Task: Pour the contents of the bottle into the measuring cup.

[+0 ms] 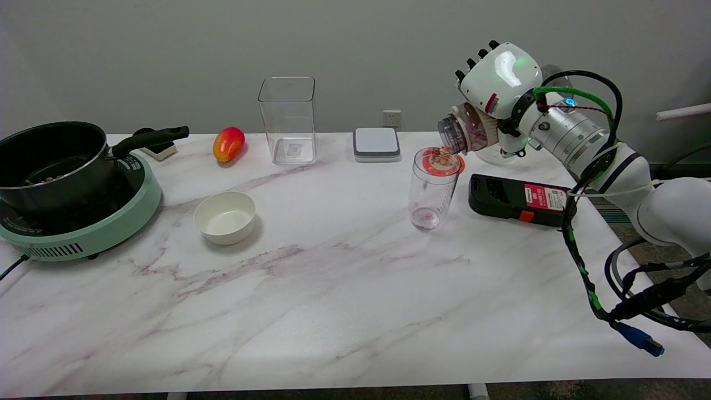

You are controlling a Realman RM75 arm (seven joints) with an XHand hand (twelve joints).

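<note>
Right hand (497, 89) is wrapped around the clear bottle (465, 132), holding it tipped on its side. The mouth points left and slightly down, just over the right rim of the measuring cup (432, 189). The fingers are mostly hidden behind the bottle, with only the dark tips showing over the top of the hand.

The cup stands upright on the marble table (333, 311), right of centre. A little pinkish material sits at its bottom and a few small pieces show at the rim. My read is the pour is under way and early, with most of the contents still in the bottle.

To do it well:
- The mouth sits near the cup's right edge, so shift it slightly left toward centre before adding tilt, or pieces may bounce out.
- Increase roll slowly. Granular contents can let go in a clump.
- The cup is tall, narrow and light, so keep the bottle off the rim, since a nudge could tip it.
- Hold height low over the opening.

Writing: the cup has faint graduation marks, unreadable. The red round item on the table behind it has no legible text. The black device (519, 201) right of the cup carries a red-and-white label, too small to read. The induction cooker (83, 228) under the black pot (53, 161) has markings by the pot handle, also illegible. No brand is readable on the hand.
</note>
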